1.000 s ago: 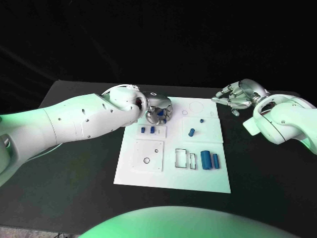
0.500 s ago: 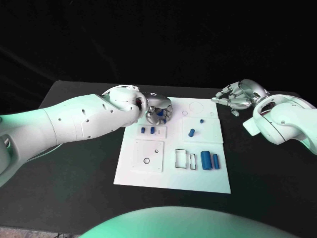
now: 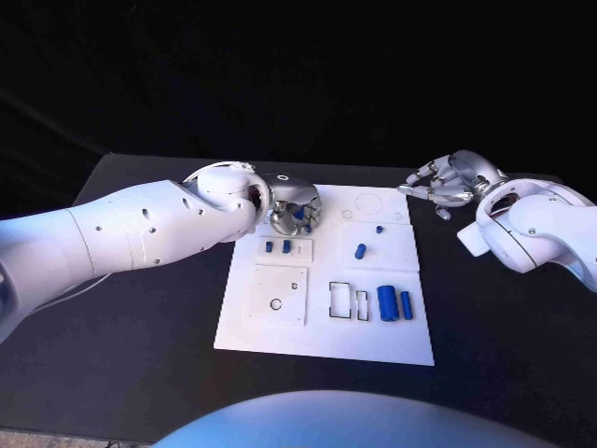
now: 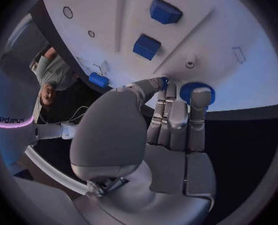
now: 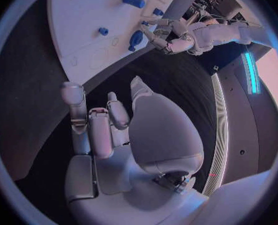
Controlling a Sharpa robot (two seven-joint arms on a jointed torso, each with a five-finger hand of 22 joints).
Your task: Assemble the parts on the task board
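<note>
The white task board (image 3: 326,327) lies in the middle of the black table. My left hand (image 3: 292,203) is over its far left corner, and its fingertips (image 4: 200,99) and thumb pinch a small blue piece beside a blue round part (image 4: 188,91) at the board's edge; the right wrist view also shows this blue round part (image 5: 136,39) and the left hand (image 5: 170,37). My right hand (image 3: 447,187) hovers off the board's far right corner with its fingers (image 5: 89,125) apart and nothing in them. Two blue cylinders (image 3: 395,302) lie near the board's front right.
Two small blue pieces (image 3: 277,246) sit in a recess near the left hand, and another blue piece (image 3: 362,249) lies mid-board. Empty slots (image 3: 347,300) and a square plate (image 3: 280,293) are toward the front. Black table (image 3: 137,308) surrounds the board.
</note>
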